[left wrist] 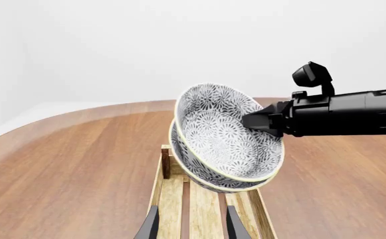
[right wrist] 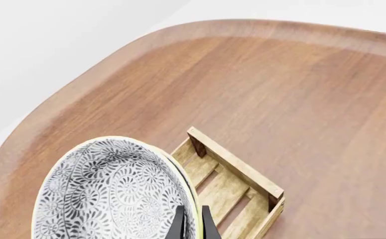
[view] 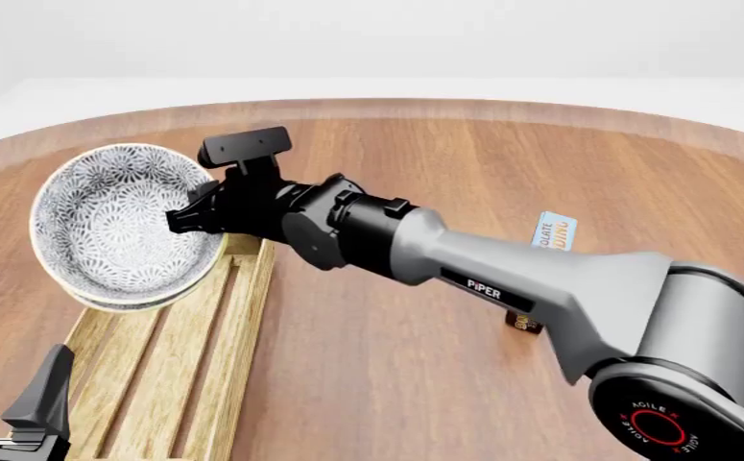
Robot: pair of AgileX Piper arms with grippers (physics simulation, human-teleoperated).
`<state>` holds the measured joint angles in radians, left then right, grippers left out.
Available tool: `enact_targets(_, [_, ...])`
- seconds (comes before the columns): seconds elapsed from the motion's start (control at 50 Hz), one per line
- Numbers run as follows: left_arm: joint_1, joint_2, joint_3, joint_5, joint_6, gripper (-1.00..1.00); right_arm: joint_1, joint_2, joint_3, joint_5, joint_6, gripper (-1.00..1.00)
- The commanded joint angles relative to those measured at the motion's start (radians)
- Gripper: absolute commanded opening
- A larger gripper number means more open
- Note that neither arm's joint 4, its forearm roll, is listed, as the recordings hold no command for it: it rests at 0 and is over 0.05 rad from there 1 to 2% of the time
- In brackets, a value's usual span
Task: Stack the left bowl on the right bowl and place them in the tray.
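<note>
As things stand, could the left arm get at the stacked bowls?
Probably yes. The left gripper is open and low over the tray's near end, with bare slats between it and the bowls. But the right gripper is shut on their rim, holding them tilted above the far end.

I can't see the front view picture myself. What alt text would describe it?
The right end effector grips the rim of two stacked patterned bowls, holding them tilted over the far end of a pale wooden tray on a brown table. The left end effector waits open at the tray's near end.
</note>
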<state>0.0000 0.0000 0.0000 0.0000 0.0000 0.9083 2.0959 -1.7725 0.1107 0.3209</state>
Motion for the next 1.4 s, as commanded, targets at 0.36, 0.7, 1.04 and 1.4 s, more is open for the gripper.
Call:
enact_targets(0.36, [0.0,0.0,0.0,0.0,0.0,1.0,0.021,0.046,0.006,-0.057,0.029,-1.0])
enact_targets(0.7, [0.0,0.0,0.0,0.0,0.0,1.0,0.016,0.064,0.031,-0.077,0.038,-1.0])
enact_targets(1.04, [0.0,0.0,0.0,0.0,0.0,1.0,0.021,0.098,0.03,-0.093,0.048,-1.0])
enact_targets(1.4, [0.0,0.0,0.0,0.0,0.0,1.0,0.021,0.12,0.046,-0.118,0.062,-1.0])
